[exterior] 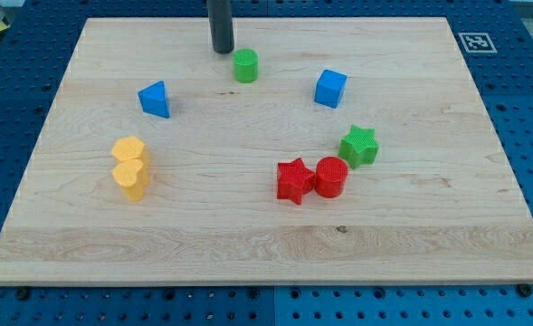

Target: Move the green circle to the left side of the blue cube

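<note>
So my tip (222,51) sits near the view's top, just up and to the left of the green circle (245,66), close but not quite touching as far as I can tell. There's no claw on this rig, just the bare rod. The blue cube (330,88) is off to the circle's right. A blue triangle (156,99) sits on the wooden board (266,244) further left.

A pale wooden board (266,244) carries the blocks. Near its top edge sits the green circle (245,66), with the blue cube (330,88) toward the right. A blue triangular block (156,100) and two touching yellow blocks (131,167) lie leftward. A green star (359,146), red circle (331,177) and red star (294,181) cluster right of centre.
</note>
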Robot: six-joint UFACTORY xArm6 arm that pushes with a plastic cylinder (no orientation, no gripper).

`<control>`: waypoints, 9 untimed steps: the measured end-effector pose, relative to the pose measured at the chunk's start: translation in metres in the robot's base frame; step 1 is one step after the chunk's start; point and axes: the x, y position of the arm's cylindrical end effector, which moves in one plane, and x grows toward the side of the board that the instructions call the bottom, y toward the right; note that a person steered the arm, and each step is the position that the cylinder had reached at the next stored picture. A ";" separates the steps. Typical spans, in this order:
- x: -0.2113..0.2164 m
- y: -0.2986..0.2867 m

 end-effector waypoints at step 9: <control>0.002 0.055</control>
